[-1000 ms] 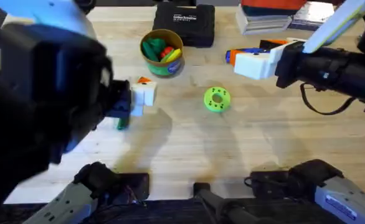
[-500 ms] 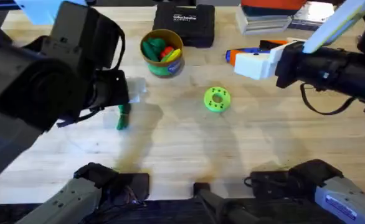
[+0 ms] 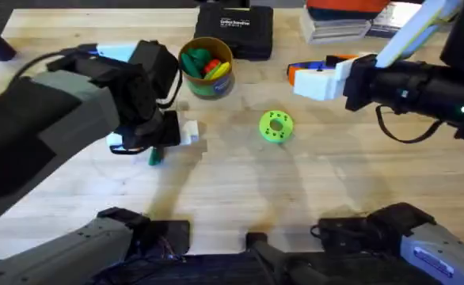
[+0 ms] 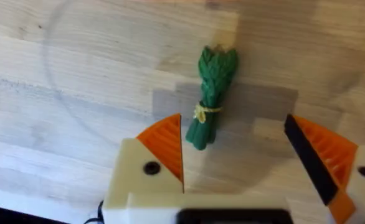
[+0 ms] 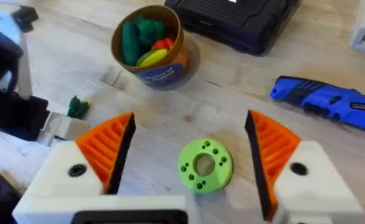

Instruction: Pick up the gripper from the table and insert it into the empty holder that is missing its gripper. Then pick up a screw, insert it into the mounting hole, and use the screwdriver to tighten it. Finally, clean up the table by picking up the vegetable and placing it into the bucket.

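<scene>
The vegetable, a small dark-green bundle tied with a yellow band, lies on the wood table; it peeks out under my left arm as the vegetable. My left gripper hovers over it, open, one orange pad beside its stem end and not touching it. The bucket, a yellow-olive cup, holds several toy foods. My right gripper is open above the lime-green disc. The blue screwdriver lies beyond it. The loose gripper, holder and screw are out of view.
A black case sits behind the bucket. Books are stacked at the back right. The lime-green disc lies mid-table. My left gripper is near the bucket; my right gripper is right of it.
My left arm has come down from close under the camera and settled over the vegetable. The right gripper shifted slightly left.
</scene>
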